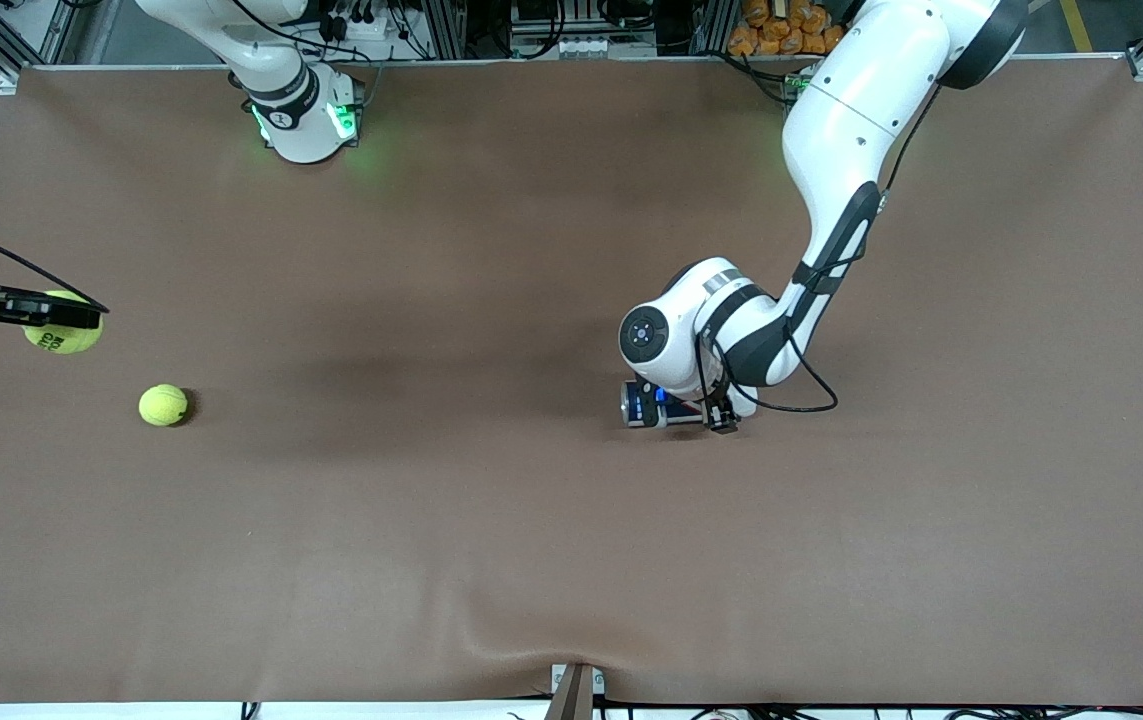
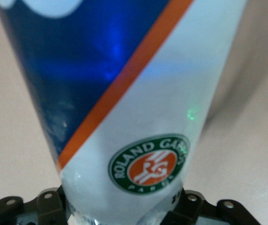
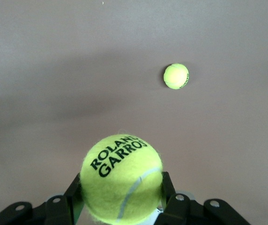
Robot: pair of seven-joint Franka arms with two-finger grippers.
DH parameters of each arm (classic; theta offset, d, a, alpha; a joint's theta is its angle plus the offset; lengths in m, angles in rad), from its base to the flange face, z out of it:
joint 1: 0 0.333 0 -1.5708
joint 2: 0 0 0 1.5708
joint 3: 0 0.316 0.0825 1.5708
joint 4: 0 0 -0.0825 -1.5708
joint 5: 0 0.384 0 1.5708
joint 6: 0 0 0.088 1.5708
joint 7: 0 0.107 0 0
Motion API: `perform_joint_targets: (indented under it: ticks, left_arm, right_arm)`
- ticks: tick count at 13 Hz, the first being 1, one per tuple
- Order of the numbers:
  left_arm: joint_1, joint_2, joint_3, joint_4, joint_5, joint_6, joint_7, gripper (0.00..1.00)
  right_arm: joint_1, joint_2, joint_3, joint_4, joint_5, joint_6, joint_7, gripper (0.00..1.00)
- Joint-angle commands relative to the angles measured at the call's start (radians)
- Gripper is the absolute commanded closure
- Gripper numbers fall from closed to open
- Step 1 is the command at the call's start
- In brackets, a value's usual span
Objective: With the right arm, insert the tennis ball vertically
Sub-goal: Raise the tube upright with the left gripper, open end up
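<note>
Tennis ball (image 3: 121,178) sits clamped in the right tool (image 3: 120,199), over the surface (image 1: 431,520) near a loose ball (image 1: 163,405); left tool (image 2: 120,208) grips the can (image 2: 138,108).

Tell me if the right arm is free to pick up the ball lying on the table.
Probably not yet: the right end effector is shut on another ball. The loose ball lies unobstructed on the table.

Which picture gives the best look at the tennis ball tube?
The left wrist view: the tube fills it, gripped in the left hand, its blue, orange and white label readable. The front view shows only a bit of the tube under the left arm. The right wrist view shows none of it.
</note>
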Motion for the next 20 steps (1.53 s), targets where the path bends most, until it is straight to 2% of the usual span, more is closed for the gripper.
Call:
perform_joint_targets:
  ticks: [1, 5, 20]
  left_arm:
    - [-0.008, -0.006, -0.022, 0.033, -0.026, 0.008, -0.02, 0.23]
    - [-0.005, -0.014, -0.08, 0.061, -0.044, 0.072, -0.09, 0.23]
    - [-0.057, 0.012, -0.1, 0.047, -0.055, 0.752, -0.442, 0.23]
  right_arm:
    - [-0.014, -0.01, 0.008, -0.009, 0.016, 0.006, -0.004, 1.0]
    - [-0.011, -0.01, 0.01, -0.009, 0.016, 0.006, -0.004, 1.0]
    - [-0.008, -0.007, 0.012, -0.009, 0.02, 0.013, -0.001, 1.0]
